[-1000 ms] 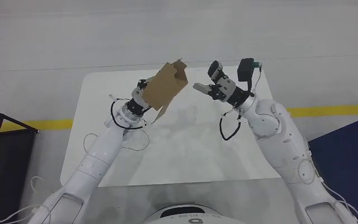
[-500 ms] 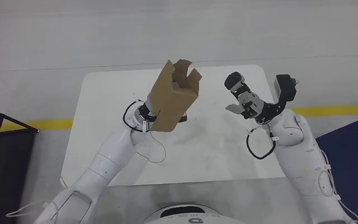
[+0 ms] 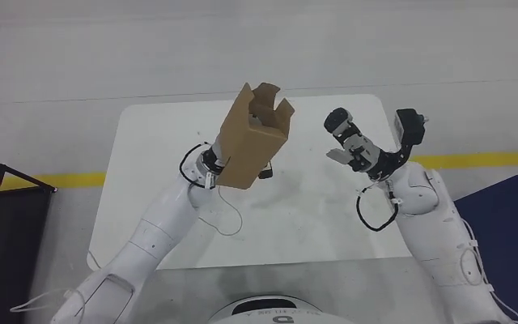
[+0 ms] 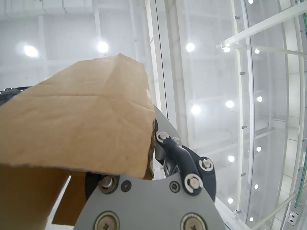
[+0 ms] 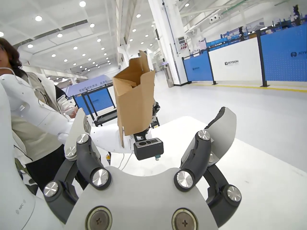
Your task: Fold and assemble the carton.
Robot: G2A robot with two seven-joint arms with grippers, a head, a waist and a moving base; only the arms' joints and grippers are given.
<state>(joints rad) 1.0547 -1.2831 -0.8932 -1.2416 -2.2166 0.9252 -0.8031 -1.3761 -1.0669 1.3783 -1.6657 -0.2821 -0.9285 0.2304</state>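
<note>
Looking down from the top view, the left arm held a brown cardboard carton (image 3: 255, 138) raised above the white bench (image 3: 154, 138), over the bench's far middle part. The carton stood opened into a rectangular tube, its upper end pointing away from the robot and showing notched, unfolded flaps. Its lower end covered the left arm's wrist. The right end effector (image 3: 335, 138) hung over the bench's far right part, just beside the carton but apart from it, with its two fingers spread wide and nothing between them. A yellow floor line (image 3: 65, 180) ran under the bench, showing on both sides.

From the left wrist view, the left end effector (image 4: 153, 135) was clamped on the carton's wall. A creased brown panel lay across the near side, and one dark finger linkage (image 4: 178, 153) pressed against the panel's ragged edge. Ceiling lights (image 4: 190, 47) showed beyond.

From the right wrist view, the right end effector's own grey fingers (image 5: 224, 130) stood wide apart and empty. Between them, farther off, the carton stood roughly upright above the bench, its open upper end showing the inner walls and one taller flap rising at the back. Its lower end sat in the left arm's grasp, clear of the bench surface.
</note>
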